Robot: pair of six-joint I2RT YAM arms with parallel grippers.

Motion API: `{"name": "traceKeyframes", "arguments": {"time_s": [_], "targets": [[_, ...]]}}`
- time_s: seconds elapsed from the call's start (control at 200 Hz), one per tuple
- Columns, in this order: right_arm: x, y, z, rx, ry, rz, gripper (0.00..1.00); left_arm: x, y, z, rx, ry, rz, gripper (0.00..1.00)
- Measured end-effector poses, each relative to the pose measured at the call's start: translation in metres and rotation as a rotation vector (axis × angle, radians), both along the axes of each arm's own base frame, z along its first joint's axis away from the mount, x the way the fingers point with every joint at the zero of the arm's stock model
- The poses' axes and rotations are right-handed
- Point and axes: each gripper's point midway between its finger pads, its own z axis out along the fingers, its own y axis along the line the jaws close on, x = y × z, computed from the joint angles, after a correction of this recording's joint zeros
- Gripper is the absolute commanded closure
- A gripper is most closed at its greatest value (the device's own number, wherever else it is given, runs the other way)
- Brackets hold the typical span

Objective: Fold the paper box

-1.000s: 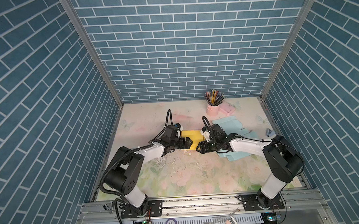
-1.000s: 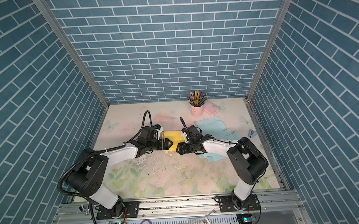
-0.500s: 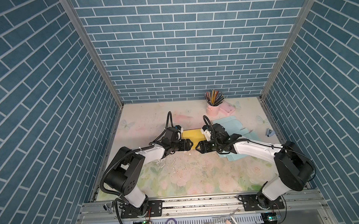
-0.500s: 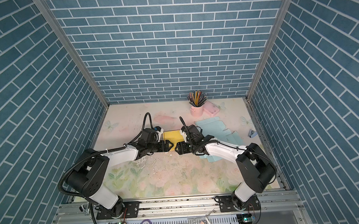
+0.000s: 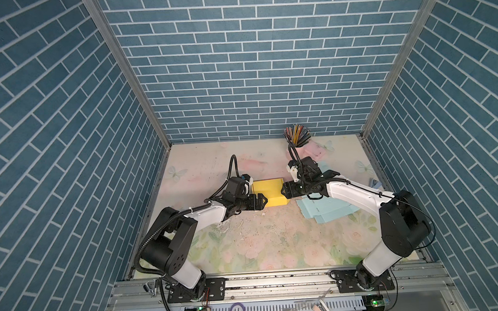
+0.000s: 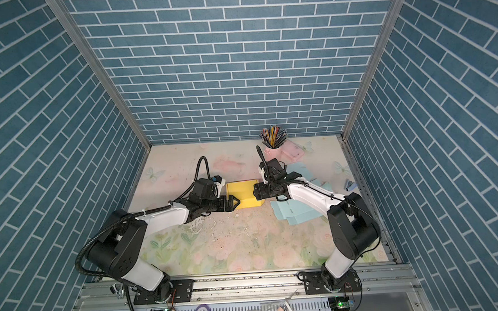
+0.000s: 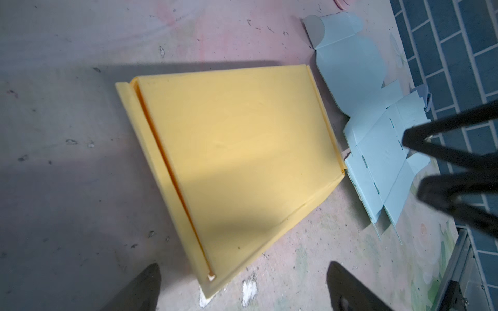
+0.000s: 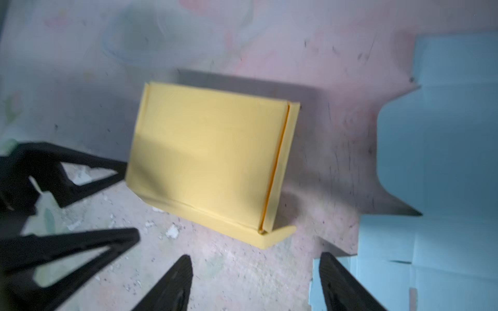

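The floral-printed counter (image 5: 246, 244), scuffed and flecked white at mid-frame, carries a yellow paper box (image 5: 270, 193) at centre. Flat pale-blue card blanks (image 5: 327, 213) lie just right of it. A pink cup (image 6: 272, 152) of coloured sticks stands at upper right, beside a pink pad (image 6: 294, 153).

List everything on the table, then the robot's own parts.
paper box: one, yellow, mid-table
flat box blanks: a few overlapping, light blue, right of the paper box
cup: one, pink, back of table, holding coloured sticks
flat pad: one, pink, beside the cup
small item: one, blue and white, near the right edge; too small to identify
table: one, pale floral print
left gripper: one, black, open, left of the paper box
right gripper: one, black, open, right of the paper box
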Motion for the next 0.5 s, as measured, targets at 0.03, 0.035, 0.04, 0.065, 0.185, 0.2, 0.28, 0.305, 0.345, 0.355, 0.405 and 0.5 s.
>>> {"name": "traceKeyframes", "arguments": {"time_s": [0.03, 0.035, 0.04, 0.065, 0.185, 0.2, 0.28, 0.305, 0.345, 0.355, 0.405, 0.5], "targets": [[-0.006, -0.002, -0.008, -0.006, 0.023, 0.005, 0.2, 0.001, 0.001, 0.0, -0.005, 0.002, 0.001, 0.01], [-0.007, -0.003, -0.01, -0.008, 0.028, 0.005, 0.2, 0.002, 0.001, 0.001, -0.006, 0.001, 0.002, 0.01], [-0.008, -0.003, -0.011, -0.009, 0.03, 0.006, 0.2, 0.002, 0.002, 0.001, -0.006, 0.001, 0.002, 0.01], [-0.012, -0.004, -0.016, -0.012, 0.048, 0.009, 0.2, 0.004, 0.002, 0.002, -0.009, 0.002, 0.003, 0.01], [-0.015, -0.003, -0.025, -0.012, 0.078, 0.014, 0.2, 0.012, -0.001, 0.008, -0.028, -0.008, -0.003, 0.02], [-0.014, -0.002, -0.025, -0.012, 0.078, 0.015, 0.2, 0.013, -0.001, 0.009, -0.029, -0.009, -0.004, 0.03], [-0.003, 0.004, -0.015, -0.012, 0.056, 0.017, 0.24, 0.013, -0.003, 0.011, -0.037, -0.013, -0.009, 0.03], [0.002, 0.006, -0.01, -0.012, 0.042, 0.02, 0.25, 0.013, -0.004, 0.011, -0.039, -0.012, -0.01, 0.03], [0.014, 0.011, 0.0, -0.007, 0.012, 0.023, 0.26, 0.013, -0.003, 0.01, -0.039, -0.011, -0.01, 0.04], [0.017, 0.012, 0.002, -0.006, 0.007, 0.023, 0.26, 0.013, -0.003, 0.01, -0.039, -0.011, -0.01, 0.04], [0.034, 0.018, 0.013, -0.005, -0.031, 0.028, 0.26, 0.012, -0.003, 0.009, -0.041, -0.01, -0.009, 0.05], [0.066, 0.027, 0.024, -0.02, -0.078, 0.036, 0.27, 0.009, -0.002, 0.006, -0.043, -0.003, -0.01, 0.07]]}}
